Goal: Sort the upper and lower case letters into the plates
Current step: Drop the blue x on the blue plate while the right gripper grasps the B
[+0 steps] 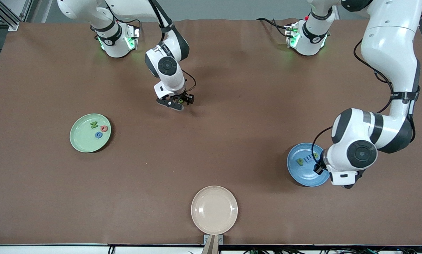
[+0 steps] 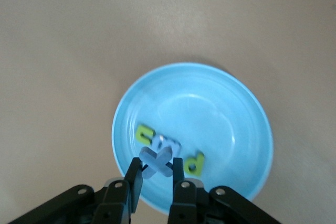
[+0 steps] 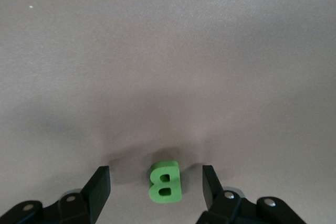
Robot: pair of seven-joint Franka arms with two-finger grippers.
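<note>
Cream-beige plate (image 1: 214,210) sits nearest the front camera, mid-table. Blue plate (image 1: 304,170) lies toward the left arm's end w/ 3 letters in it: green u (image 2: 143,134), blue m (image 2: 167,144), green p (image 2: 195,163). Left gripper (image 2: 157,174) hangs over that plate's rim, fingers closed on the blue x (image 2: 156,160), which is held up off the dish. Mint green plate (image 1: 90,133) is toward the right arm's end w/ green N (image 1: 94,125), red round letter (image 1: 104,128) and blue G (image 1: 98,134) clustered together. Right gripper (image 3: 156,182) is down at the table farther from the camera, fingers spread wide either side of green B (image 3: 165,182), not touching it; B lies flat on the bare table.
</note>
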